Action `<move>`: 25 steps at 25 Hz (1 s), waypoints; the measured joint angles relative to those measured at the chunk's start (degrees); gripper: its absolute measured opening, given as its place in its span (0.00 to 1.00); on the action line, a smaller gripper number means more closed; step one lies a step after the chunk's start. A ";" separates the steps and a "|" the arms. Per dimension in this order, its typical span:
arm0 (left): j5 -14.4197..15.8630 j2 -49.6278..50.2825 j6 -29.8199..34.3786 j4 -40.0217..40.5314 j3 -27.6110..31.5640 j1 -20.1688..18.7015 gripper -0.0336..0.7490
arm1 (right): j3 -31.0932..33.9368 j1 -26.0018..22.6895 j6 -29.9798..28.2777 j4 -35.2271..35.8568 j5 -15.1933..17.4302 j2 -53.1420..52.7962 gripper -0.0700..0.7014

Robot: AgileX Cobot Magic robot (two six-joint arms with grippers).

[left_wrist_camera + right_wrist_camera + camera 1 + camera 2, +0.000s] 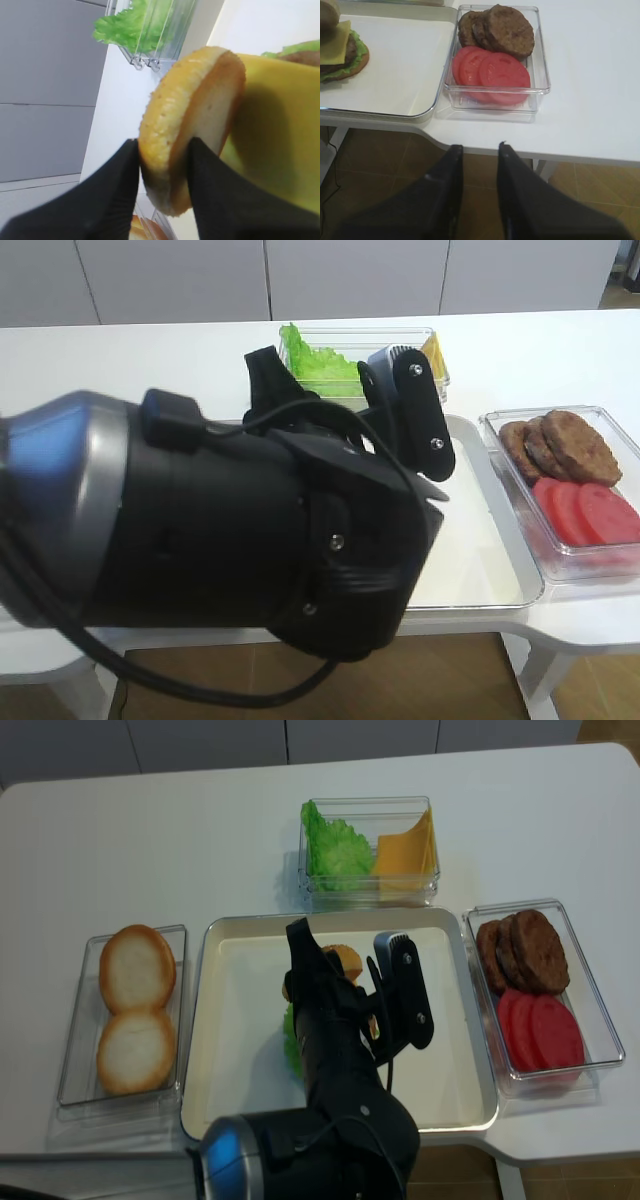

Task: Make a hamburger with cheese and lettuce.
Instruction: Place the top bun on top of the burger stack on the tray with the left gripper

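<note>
Writing was nowhere for us to read on the boxes or the arms. On the white bench (150,830) we saw a clear box of pale bun halves (132,1005) at the left, a box with a clump of lettuce leaves (335,845) and bunched cheese slices (408,848) at the back, and a box of brown patties (522,952) and tomato slices (540,1030) at the right. The left arm (230,530) filled most of the first high view and hid much of the tray (455,1090).

The left hand (162,190) was clamped on the edge of a bun top (187,125), tilted over the cheese (280,145) of the hamburger (340,50) on the tray; the lettuce (360,55) showed around it. The right hand (479,192) hung off the bench's front edge, its fingers apart, holding nothing.
</note>
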 joint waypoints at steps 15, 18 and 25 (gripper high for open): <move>0.19 0.00 -0.02 -1.07 0.00 0.00 0.42 | 0.00 0.00 0.00 0.00 0.00 0.00 0.34; 0.19 0.00 -0.02 -1.07 0.00 0.00 0.44 | 0.00 0.00 0.00 0.00 0.00 0.00 0.34; 0.19 0.00 -0.02 -1.33 0.00 0.00 0.44 | 0.00 0.00 0.00 0.00 0.00 0.00 0.34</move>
